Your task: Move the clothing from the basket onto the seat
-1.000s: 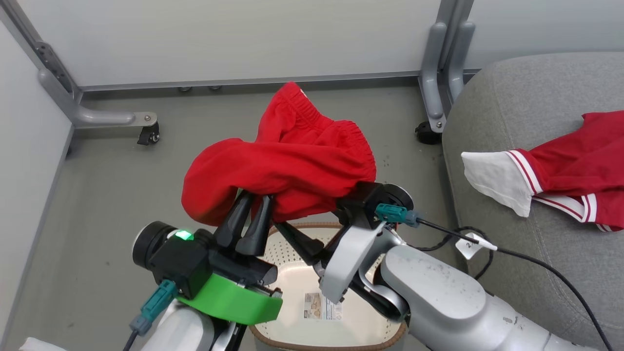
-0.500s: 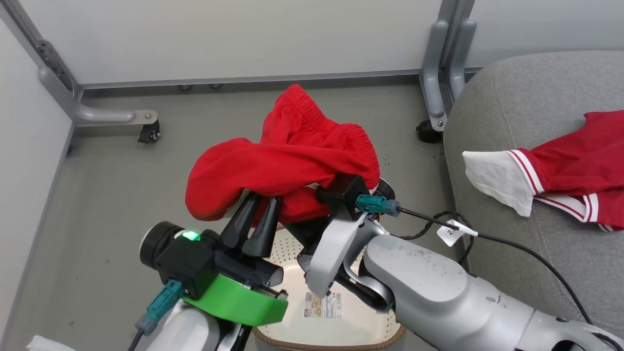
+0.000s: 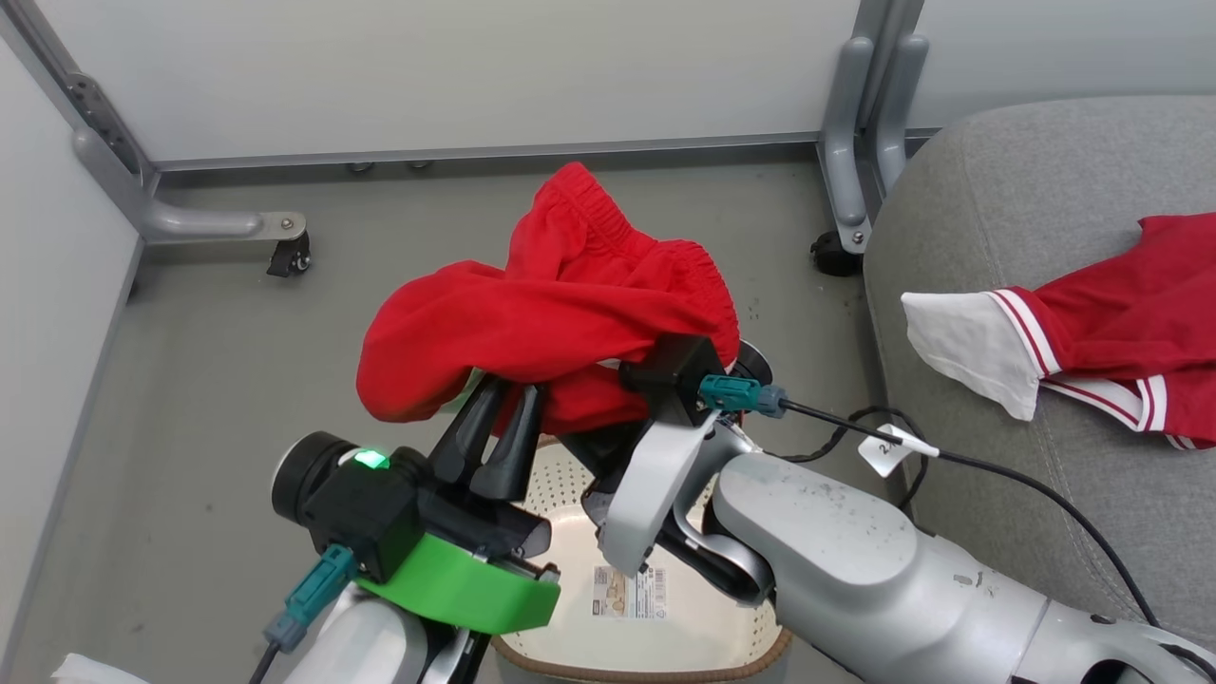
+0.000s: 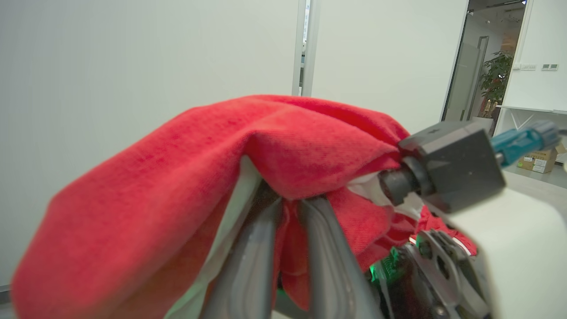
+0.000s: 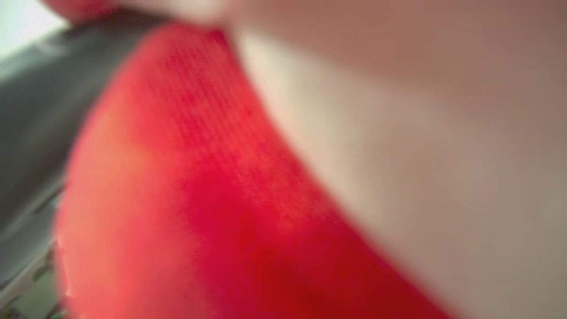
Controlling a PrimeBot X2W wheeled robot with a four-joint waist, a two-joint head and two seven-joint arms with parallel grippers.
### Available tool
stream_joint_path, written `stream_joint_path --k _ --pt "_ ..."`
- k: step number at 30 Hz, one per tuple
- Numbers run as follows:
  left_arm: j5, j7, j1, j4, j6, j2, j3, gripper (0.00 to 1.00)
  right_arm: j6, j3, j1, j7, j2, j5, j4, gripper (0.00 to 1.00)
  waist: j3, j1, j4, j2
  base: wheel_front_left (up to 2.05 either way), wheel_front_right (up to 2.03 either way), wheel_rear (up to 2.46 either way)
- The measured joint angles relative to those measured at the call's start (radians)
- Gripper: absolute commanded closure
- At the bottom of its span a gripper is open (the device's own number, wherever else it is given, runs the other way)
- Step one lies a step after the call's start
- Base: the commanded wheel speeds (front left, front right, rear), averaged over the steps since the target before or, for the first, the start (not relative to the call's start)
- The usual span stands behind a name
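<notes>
Head view: red shorts (image 3: 570, 304) held up in the air over the basket (image 3: 546, 494), not on the seat (image 3: 1026, 190); jersey (image 3: 1121, 323) already lies on the seat. Left gripper (image 3: 502, 404) fingers near together, tips under the cloth. Right gripper (image 3: 594, 439) buried under the shorts, open or closed can't tell. Versus 1 s ago the right wrist has come in leftward under the cloth; versus 0.5 s ago barely any change

Left wrist view: fingers (image 4: 330, 266) pinch a fold of the shorts (image 4: 199, 155); the other arm's camera block (image 4: 452, 173) just beside

Right wrist view: blurred red and pale cloth (image 5: 199, 199) against the lens
</notes>
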Motion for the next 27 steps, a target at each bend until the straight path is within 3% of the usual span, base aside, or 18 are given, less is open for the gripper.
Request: stream_joint_path --k 3,4,5,6,16,27 --pt "0.000 0.002 -0.003 0.002 0.003 0.002 0.000 1.00 0.000 -0.003 0.000 0.000 -0.003 -0.001 -0.004 1.00 0.004 0.0000 0.000 0.0000 0.00 0.00 0.00" --pt "0.000 0.002 -0.004 0.004 0.005 0.002 0.000 0.81 0.000 -0.004 0.000 0.000 -0.004 -0.002 -0.006 1.00 0.005 0.0000 0.001 0.0000 0.00 0.00 0.00" --pt "0.000 0.010 -0.004 0.007 0.015 0.003 0.001 0.09 0.000 -0.005 0.000 0.000 -0.005 -0.003 -0.008 1.00 0.004 0.0000 0.001 0.0000 0.00 0.00 0.00" --pt "0.002 0.018 -0.005 0.012 0.022 0.005 0.001 0.00 0.000 -0.007 0.000 0.000 -0.006 -0.003 -0.010 1.00 0.004 0.0000 0.001 0.0000 0.00 0.00 0.00" --pt "0.003 0.041 0.036 0.000 0.038 0.056 -0.001 0.00 0.000 -0.034 0.011 0.000 -0.021 -0.009 -0.008 1.00 -0.018 0.0000 0.005 0.0000 0.00 0.00 0.00" --pt "-0.003 0.112 0.137 0.002 0.024 0.112 -0.064 0.00 0.000 -0.066 0.069 0.000 -0.043 -0.019 0.014 1.00 -0.036 0.0000 0.014 0.0000 0.00 0.00 0.00"
